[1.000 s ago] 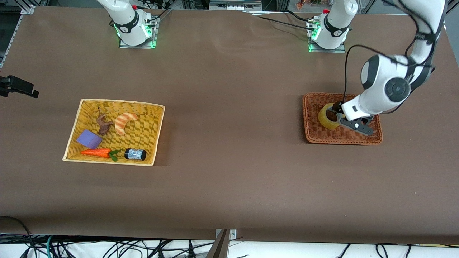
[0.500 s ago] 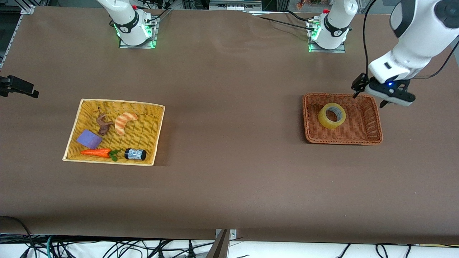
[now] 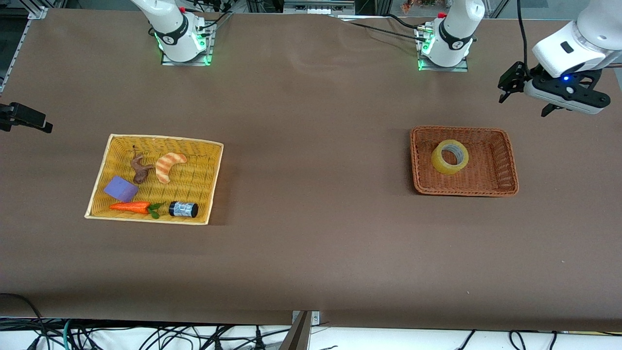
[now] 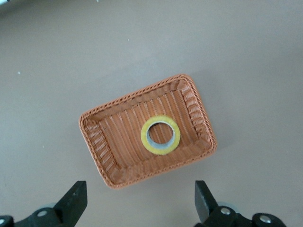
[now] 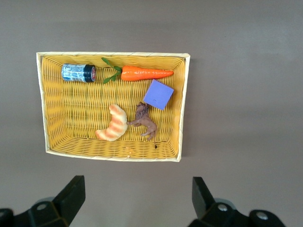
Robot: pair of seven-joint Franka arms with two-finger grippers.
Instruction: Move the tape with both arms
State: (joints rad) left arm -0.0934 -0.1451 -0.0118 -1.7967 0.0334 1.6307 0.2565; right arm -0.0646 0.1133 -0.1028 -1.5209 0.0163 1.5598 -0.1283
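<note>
Brown tabletop: tape (image 3: pixel 450 156) lies flat in basket (image 3: pixel 505 165), core upward; left hand (image 3: pixel 527 97) and right hand (image 5: pixel 135 201) released.

The broad brown matte surface (image 3: pixel 311 253) carries two woven baskets (well apart): a yellow rectangular wicker basket (image 3: pixel 201 194) toward the right arm's end, a reddish-brown rectangular wicker basket (image 3: pixel 491 187) toward the left arm's end.

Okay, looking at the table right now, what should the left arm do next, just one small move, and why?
Probably keep the left hand raised and clear of the brown basket. The hand is open, empty and raised off the basket's edge toward the bases, while the tape lies flat inside, already released. The right hand hangs open above the yellow basket.
</note>
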